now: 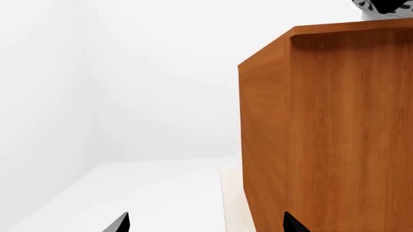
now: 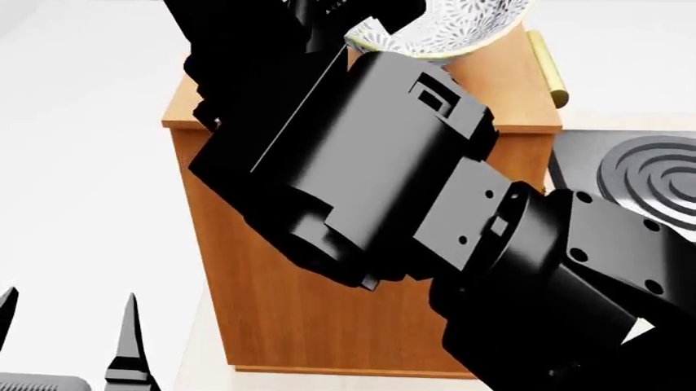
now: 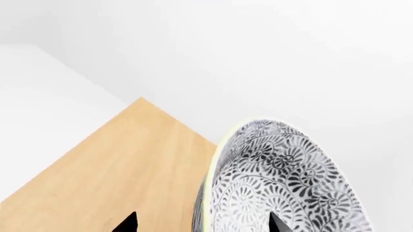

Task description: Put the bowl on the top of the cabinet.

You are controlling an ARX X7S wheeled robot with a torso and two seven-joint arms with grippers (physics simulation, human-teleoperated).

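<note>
The bowl sits high over the cabinet, at the far right part of its lighter top, and the right arm reaches up and across the head view to it, so the right arm is plainly the nearer one and the only one concerned with the bowl. In the right wrist view the bowl shows tilted, its patterned inside turned towards the camera and its pale rim running up along one side, with the flat top of the cabinet spreading out beneath and beyond it; the right gripper shows only two dark fingertips at the picture's lower edge, spread apart with the bowl's rim between them, but whether they are clamped on the rim or merely standing either side of it I cannot tell. Nor can I tell whether the bowl's base already touches the top or hangs just above it; the left wrist view catches only a sliver of the bowl over the cabinet's upper edge. The relation that matters is therefore vertical: the bowl lies straight above the top, tilted, and by my judgement the coming move calls for levelling and lowering rather than any sideways carry. The left gripper hangs low at the near left, well below the top and beside the cabinet's side, its fingers apart and holding nothing
</note>
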